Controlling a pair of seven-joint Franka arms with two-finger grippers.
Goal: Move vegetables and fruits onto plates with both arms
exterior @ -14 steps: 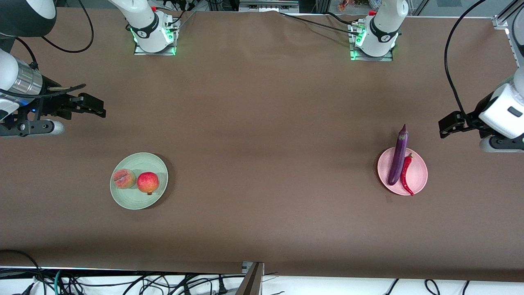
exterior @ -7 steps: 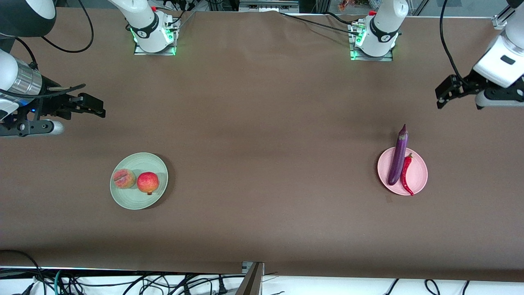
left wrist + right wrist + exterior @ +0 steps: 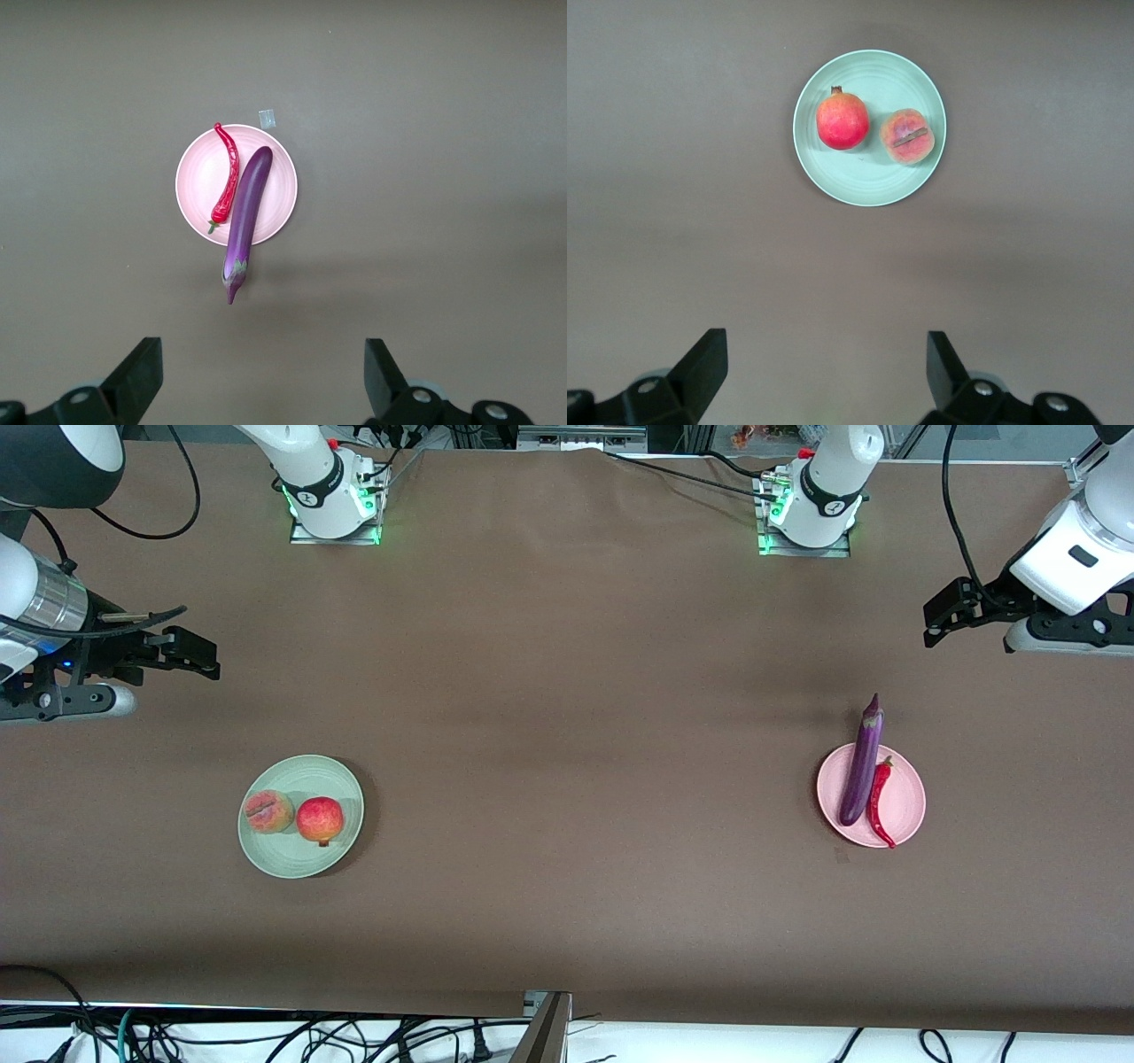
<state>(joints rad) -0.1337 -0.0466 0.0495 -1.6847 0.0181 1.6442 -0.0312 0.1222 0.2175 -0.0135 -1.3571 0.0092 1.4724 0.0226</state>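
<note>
Mint green plate [image 3: 300, 859] on the brown counter [image 3: 567, 779] holding peach [image 3: 268, 811] beside pomegranate [image 3: 320, 819], pink plate [image 3: 908, 802] toward the left arm's end holding eggplant [image 3: 862, 763] beside chili pepper [image 3: 878, 801], right tool [image 3: 197, 657] and left tool [image 3: 941, 614] both released, raised above the counter.

Counted on table: 2 plates, 1 mint green plate [image 3: 292, 859] & 1 pink plate [image 3: 905, 808]. 2 fruits: 1 peach [image 3: 268, 811], 1 pomegranate [image 3: 320, 819]. 2 veg: 1 eggplant [image 3: 862, 763], 1 chili pepper [image 3: 877, 802]. 2 grippers: left gripper [image 3: 930, 625], right gripper [image 3: 211, 662].
</note>
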